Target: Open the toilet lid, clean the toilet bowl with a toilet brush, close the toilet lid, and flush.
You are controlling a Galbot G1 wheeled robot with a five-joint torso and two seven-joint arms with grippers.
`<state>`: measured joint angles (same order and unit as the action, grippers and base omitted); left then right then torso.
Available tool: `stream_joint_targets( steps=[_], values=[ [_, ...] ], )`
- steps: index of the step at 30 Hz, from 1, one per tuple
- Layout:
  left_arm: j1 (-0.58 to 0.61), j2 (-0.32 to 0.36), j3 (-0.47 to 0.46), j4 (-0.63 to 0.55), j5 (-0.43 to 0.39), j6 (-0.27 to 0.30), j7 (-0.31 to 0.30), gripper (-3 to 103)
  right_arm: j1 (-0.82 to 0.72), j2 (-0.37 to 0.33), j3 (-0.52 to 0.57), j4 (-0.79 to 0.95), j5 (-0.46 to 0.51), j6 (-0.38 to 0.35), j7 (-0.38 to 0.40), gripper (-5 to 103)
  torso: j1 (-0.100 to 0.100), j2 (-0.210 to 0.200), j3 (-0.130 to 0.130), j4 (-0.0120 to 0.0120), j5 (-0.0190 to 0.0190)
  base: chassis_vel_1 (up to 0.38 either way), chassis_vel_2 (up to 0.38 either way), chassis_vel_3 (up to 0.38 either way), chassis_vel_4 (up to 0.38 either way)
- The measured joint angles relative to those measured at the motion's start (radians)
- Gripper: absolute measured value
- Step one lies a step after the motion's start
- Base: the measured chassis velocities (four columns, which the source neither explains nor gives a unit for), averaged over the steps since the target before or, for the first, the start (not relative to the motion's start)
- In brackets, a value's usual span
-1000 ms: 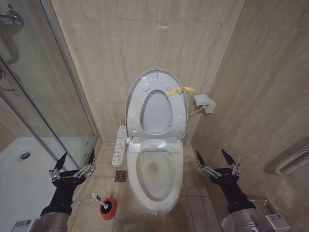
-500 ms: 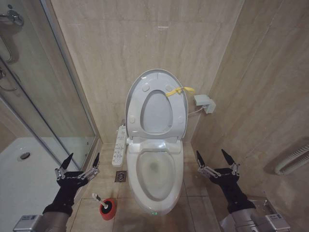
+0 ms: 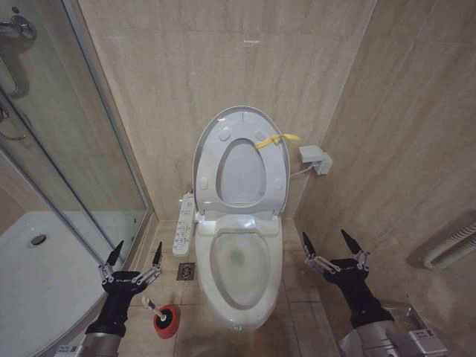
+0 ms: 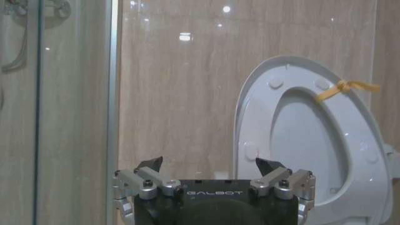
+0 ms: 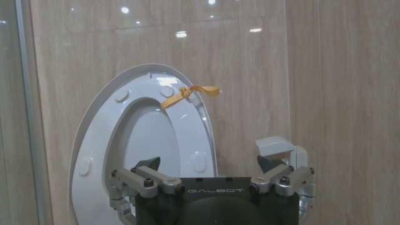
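Two grippers hang low on either side of the toilet, both with fingers spread wide and nothing between them. The left gripper (image 3: 135,255) sits over the tiled floor to the robot's left of the toilet bowl (image 3: 239,268), just above the toilet brush (image 3: 149,304), whose thin white handle leans out of a red holder cup (image 3: 166,320) standing on the floor near the bowl's front left side; the gripper is apart from the handle. The right gripper (image 3: 327,243) is on the other side of the bowl, close to the beige side wall and clear of the rim. The toilet lid (image 3: 240,161) stands upright against the back wall together with the seat ring, its inner face toward the camera, with a yellow strap (image 3: 277,140) tied at its upper right edge. The bowl below is uncovered, with water showing at the bottom. A white control panel (image 3: 182,224) juts from the toilet's left side, and a small floor drain (image 3: 185,271) lies between it and the brush. In the left wrist view the raised lid (image 4: 312,140) rises beyond the open fingers (image 4: 153,164), beside a glass shower door (image 4: 56,112). A white wall box (image 3: 315,159) is mounted to the right of the lid
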<state>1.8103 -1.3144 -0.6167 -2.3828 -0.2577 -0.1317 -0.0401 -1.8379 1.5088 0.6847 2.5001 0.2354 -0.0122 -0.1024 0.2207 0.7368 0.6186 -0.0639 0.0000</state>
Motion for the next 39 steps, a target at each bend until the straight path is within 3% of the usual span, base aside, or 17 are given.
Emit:
stream_joint_targets(
  steps=[13, 39],
  values=[
    [0.058, -0.025, -0.006, -0.107, 0.013, 0.029, -0.025, 100, 0.0, 0.0, 0.0, 0.0, 0.0, 0.0, 0.0, 100, 0.0, 0.0, 0.0, 0.0, 0.0, 0.0, 0.0, 0.0, 0.0],
    [0.091, -0.056, 0.021, -0.119, 0.038, 0.042, -0.051, 100, 0.0, 0.0, 0.0, 0.0, 0.0, 0.0, 0.0, 100, 0.0, 0.0, 0.0, 0.0, -0.0001, 0.0, 0.0, 0.0, 0.0]
  ],
)
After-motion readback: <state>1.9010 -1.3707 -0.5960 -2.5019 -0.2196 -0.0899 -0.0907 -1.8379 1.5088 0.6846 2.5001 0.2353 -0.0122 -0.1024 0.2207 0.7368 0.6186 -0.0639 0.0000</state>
